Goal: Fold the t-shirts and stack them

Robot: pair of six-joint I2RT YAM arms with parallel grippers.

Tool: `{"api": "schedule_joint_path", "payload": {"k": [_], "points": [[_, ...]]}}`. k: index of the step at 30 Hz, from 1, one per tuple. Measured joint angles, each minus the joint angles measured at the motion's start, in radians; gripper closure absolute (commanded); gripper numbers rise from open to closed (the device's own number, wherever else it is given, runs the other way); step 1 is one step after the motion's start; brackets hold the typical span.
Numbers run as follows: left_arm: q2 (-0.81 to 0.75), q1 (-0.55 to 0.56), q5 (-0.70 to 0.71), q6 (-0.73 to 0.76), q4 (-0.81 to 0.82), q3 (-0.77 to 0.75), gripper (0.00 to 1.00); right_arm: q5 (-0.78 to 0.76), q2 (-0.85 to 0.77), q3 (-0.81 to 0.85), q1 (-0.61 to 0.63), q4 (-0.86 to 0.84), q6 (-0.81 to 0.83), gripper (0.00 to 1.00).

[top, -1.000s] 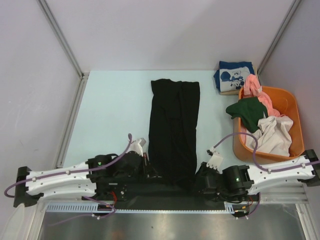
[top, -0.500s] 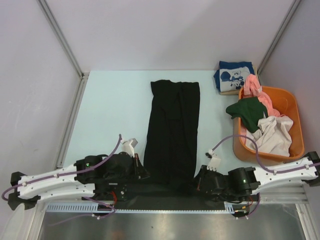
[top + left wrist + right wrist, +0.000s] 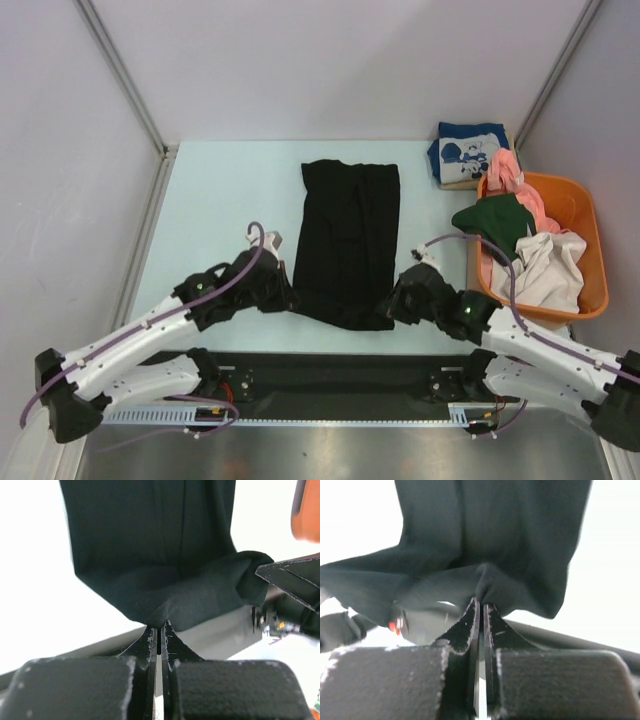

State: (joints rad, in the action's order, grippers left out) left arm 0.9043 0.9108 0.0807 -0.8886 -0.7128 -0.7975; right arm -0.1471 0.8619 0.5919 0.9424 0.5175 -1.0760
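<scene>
Top external view: clamped shut on near hem of the black t-shirt (image 3: 347, 235) with left gripper (image 3: 286, 297) and right gripper (image 3: 398, 302), one per corner. Lies mid on the table (image 3: 220, 200), long axis running straight away from both, equally near each.

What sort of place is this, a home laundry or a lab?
Most likely a robotics lab cell: a pale table walled by blank panels, a left arm and right arm mounted at its edge, gripping a black t-shirt.

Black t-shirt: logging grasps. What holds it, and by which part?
The black t-shirt is pinched at its near edge: left gripper on the left corner, right gripper on the right.
</scene>
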Motion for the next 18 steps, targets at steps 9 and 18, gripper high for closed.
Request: {"api": "schedule_joint_path", "payload": {"k": [9, 18], "points": [[0.322, -0.254, -0.150, 0.209, 0.133, -0.171, 1.00, 0.248, 0.244, 0.100, -0.404, -0.080, 0.259, 1.00], [0.587, -0.372, -0.219, 0.298, 0.190, -0.324, 1.00, 0.378, 0.462, 0.207, -0.528, -0.161, 0.390, 1.00]]}}
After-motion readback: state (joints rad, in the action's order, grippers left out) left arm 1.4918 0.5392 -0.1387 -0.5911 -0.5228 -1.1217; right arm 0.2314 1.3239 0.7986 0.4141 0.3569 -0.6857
